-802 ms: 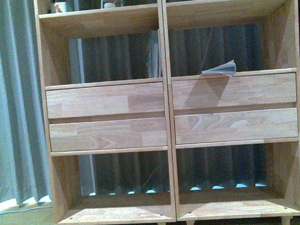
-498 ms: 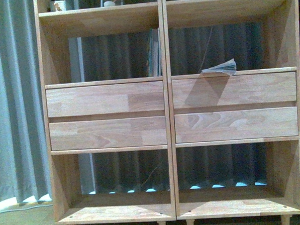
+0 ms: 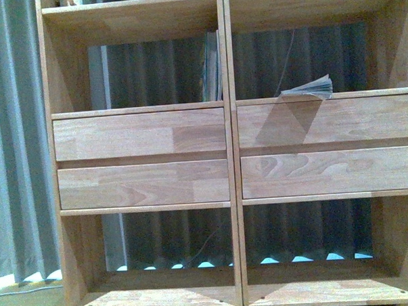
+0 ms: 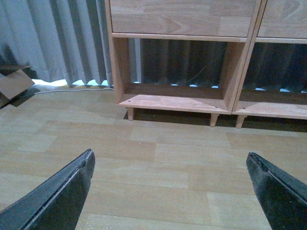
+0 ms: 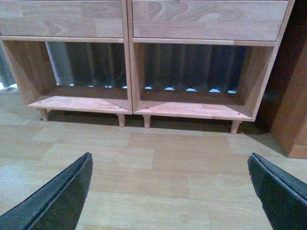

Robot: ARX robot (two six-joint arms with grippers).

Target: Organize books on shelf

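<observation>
The light-wood shelf (image 3: 231, 152) fills the front view, with four plain drawer fronts (image 3: 141, 134) across its middle. Upright books (image 3: 212, 66) stand in the left compartment against the central upright. A thin floppy paperback (image 3: 309, 89) lies flat at the front edge of the right compartment, pages fanned. Neither arm shows in the front view. My left gripper (image 4: 170, 165) is open and empty over the wood floor, facing the shelf's lower left compartment (image 4: 175, 72). My right gripper (image 5: 170, 165) is open and empty over the floor, facing the shelf's lower compartments (image 5: 192, 72).
Grey curtains (image 3: 13, 134) hang behind and left of the shelf. A cardboard box (image 4: 14, 84) sits on the floor at the left. A darker wooden piece of furniture (image 5: 292, 105) stands right of the shelf. The shelf rests on short legs (image 4: 129, 114).
The shelf now looks larger and has shifted slightly in the front view, as the camera has moved closer. The books have not moved on the shelf.
</observation>
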